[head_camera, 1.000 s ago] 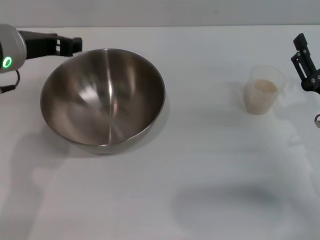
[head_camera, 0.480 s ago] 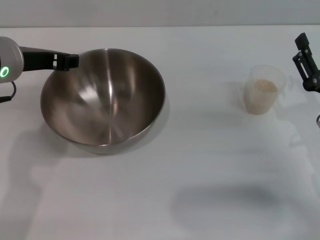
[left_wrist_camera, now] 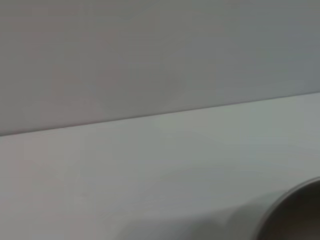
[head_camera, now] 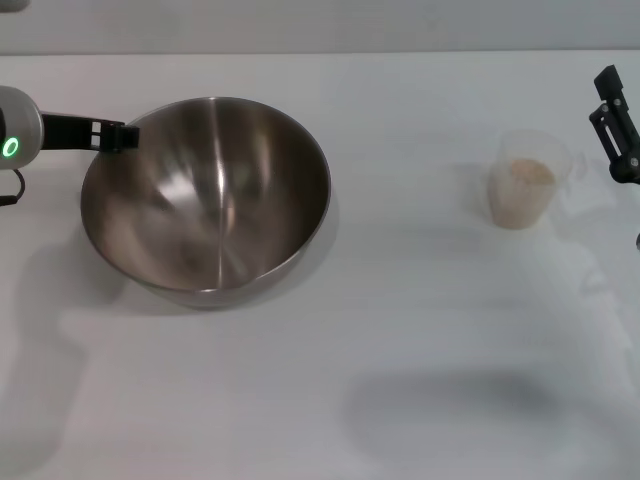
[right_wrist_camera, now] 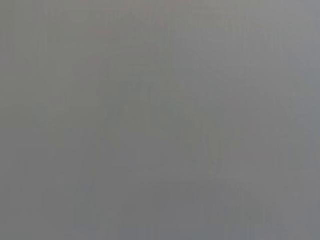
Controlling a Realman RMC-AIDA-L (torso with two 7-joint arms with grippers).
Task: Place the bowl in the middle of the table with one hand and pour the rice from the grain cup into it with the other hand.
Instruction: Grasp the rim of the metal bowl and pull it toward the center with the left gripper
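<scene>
On the table's (head_camera: 400, 330) left half sits the bowl (head_camera: 206, 195), nothing in it; the left gripper (head_camera: 112, 136) is at its far-left rim, fingers hard to tell. Well to the right stands the grain cup (head_camera: 528, 180), part-filled with rice (head_camera: 526, 172); the right gripper (head_camera: 618, 120) hangs just beside it

My left tool (head_camera: 118, 136) reaches in slanting down from the left edge; my right tool (head_camera: 615, 135) hangs at the right edge.
</scene>
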